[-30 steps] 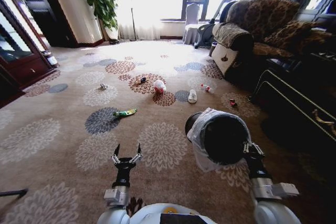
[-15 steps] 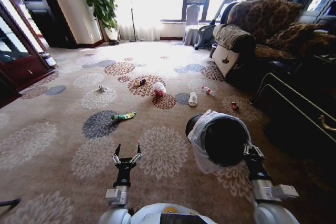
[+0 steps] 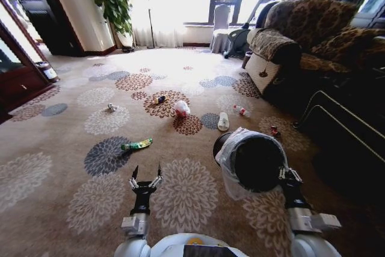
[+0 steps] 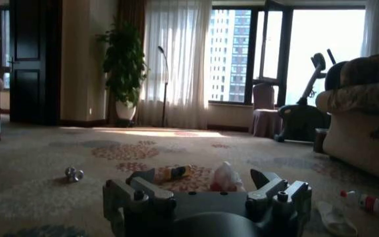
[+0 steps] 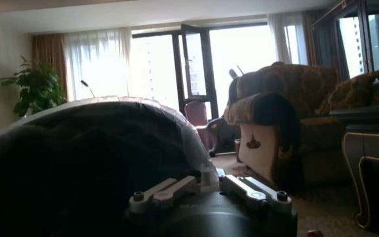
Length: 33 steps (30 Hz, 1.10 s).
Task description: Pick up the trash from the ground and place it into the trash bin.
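The bin [image 3: 258, 162] is pinched at its rim by the right hand [image 3: 287, 176]. The left hand [image 3: 145, 178] is held spread over the carpet [image 3: 54, 167], with the trash [image 3: 137, 144] scattered beyond it.

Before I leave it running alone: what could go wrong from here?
The right gripper holds the bin by its rim, tipped on its side; it could slip, or dropped trash could roll out. The liner hangs loose and might pull off. The open left gripper is far from the green wrapper, the nearest litter.
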Tool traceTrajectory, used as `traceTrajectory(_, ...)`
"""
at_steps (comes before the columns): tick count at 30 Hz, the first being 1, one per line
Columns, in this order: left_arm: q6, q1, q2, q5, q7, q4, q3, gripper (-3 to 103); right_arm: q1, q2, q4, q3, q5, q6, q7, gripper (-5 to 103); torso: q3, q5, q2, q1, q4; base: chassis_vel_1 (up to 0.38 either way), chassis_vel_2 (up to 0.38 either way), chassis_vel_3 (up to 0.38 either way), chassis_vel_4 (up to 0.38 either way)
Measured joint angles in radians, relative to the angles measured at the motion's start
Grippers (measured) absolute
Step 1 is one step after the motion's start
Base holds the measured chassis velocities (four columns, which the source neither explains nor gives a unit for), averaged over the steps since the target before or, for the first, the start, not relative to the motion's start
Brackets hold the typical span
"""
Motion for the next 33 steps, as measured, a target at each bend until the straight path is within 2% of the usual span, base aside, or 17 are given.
traceTrajectory(11, -0.013, -0.001, 0.0, 0.004, 0.0, 0.01, -0.001, 99, -0.002, 0.0, -0.002, 0.001, 0.0, 0.003, 0.0, 0, 0.0, 0.0, 0.0, 0.0, 0.0002, 0.126, 0.142, -0.124, -0.139)
traceTrajectory(18, -0.013, -0.002, 0.0, 0.005, 0.0, 0.012, 0.0, 99, -0.008, -0.004, -0.009, 0.002, -0.003, 0.008, 0.0, 0, 0.0, 0.0006, 0.0, 0.0, 0.0, 0.223, 0.337, -0.213, -0.315)
traceTrajectory(21, -0.013, -0.002, 0.001, 0.004, 0.0, 0.016, -0.001, 99, -0.013, -0.013, -0.01, 0.004, -0.005, 0.01, 0.0, 0, 0.0, -0.0013, 0.0, 0.0, 0.0002, 0.264, 0.37, -0.259, -0.372)
traceTrajectory(23, -0.012, -0.003, 0.002, 0.001, -0.001, 0.019, -0.005, 99, -0.015, -0.021, -0.015, 0.007, -0.007, 0.021, 0.0, 0, 0.0, 0.0009, 0.0, 0.0, -0.0001, 0.256, 0.398, -0.257, -0.413)
traceTrajectory(25, -0.012, -0.004, 0.003, 0.0, -0.001, 0.021, -0.006, 99, -0.014, -0.022, -0.017, 0.008, -0.007, 0.025, 0.0, 0, 0.0, 0.0002, 0.0, 0.0, -0.0001, 0.249, 0.409, -0.254, -0.338)
traceTrajectory(26, -0.008, -0.009, 0.004, -0.004, -0.004, 0.028, -0.008, 99, -0.014, -0.022, -0.02, 0.008, -0.005, 0.031, -0.001, 0, 0.0, -0.0018, 0.0, 0.0, 0.0001, 0.183, 0.291, -0.213, -0.231)
traceTrajectory(28, 0.009, -0.015, 0.008, -0.018, -0.015, 0.037, -0.011, 99, -0.016, -0.019, -0.023, 0.007, -0.004, 0.035, -0.001, 0, 0.0, 0.0006, 0.0, 0.0, 0.0002, 0.143, 0.234, -0.083, -0.195)
traceTrajectory(33, 0.047, -0.027, 0.019, -0.049, -0.031, 0.055, -0.02, 99, -0.026, -0.012, -0.025, 0.007, -0.004, 0.04, -0.001, 0, 0.0, -0.0004, 0.0, 0.0, 0.0002, 0.07, 0.07, -0.014, -0.071)
